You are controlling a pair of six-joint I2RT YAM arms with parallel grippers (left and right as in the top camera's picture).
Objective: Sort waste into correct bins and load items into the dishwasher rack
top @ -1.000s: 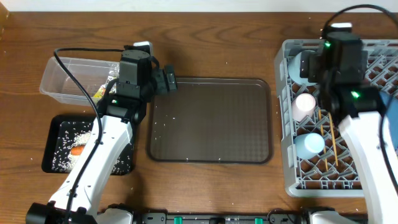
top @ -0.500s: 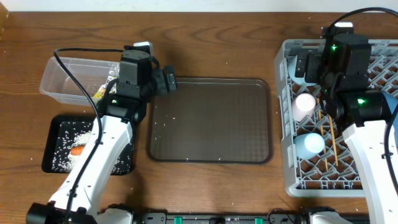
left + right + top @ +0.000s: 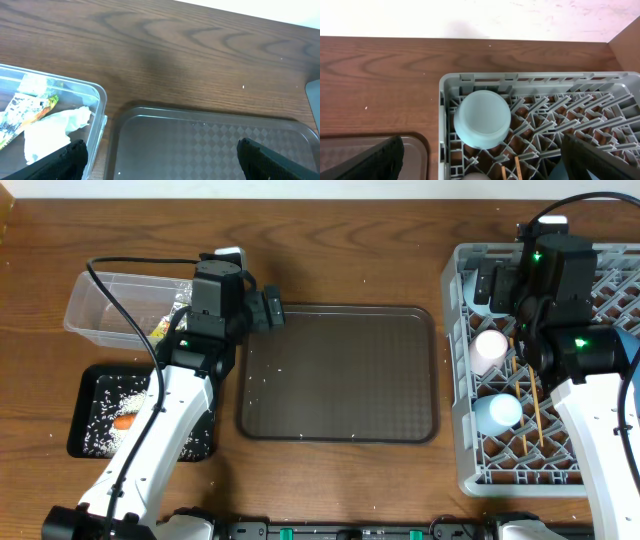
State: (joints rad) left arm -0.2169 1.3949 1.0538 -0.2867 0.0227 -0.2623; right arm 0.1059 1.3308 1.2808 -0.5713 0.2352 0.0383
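Observation:
My left gripper (image 3: 272,310) is open and empty (image 3: 161,159) over the left end of the brown serving tray (image 3: 215,140), beside the clear tub (image 3: 100,310). The tub (image 3: 99,100) holds the white tissue (image 3: 50,132) and the yellow-green wrapper (image 3: 30,110). The black tray (image 3: 85,395) holds rice and the carrot (image 3: 125,421). My right gripper (image 3: 485,162) is open and empty above the grey rack (image 3: 462,395). In the rack are the upturned light blue bowl (image 3: 482,119), pink cup (image 3: 491,350), light blue cup (image 3: 497,412), chopsticks (image 3: 530,415) and blue plate (image 3: 630,355).
The brown serving tray (image 3: 340,370) lies in the middle with a few rice grains on it. More grains are scattered on the wooden table (image 3: 350,240) around the trays. A black cable (image 3: 130,310) loops over the clear tub.
My right arm has shifted slightly above the rack, then stayed still. The left arm has not moved.

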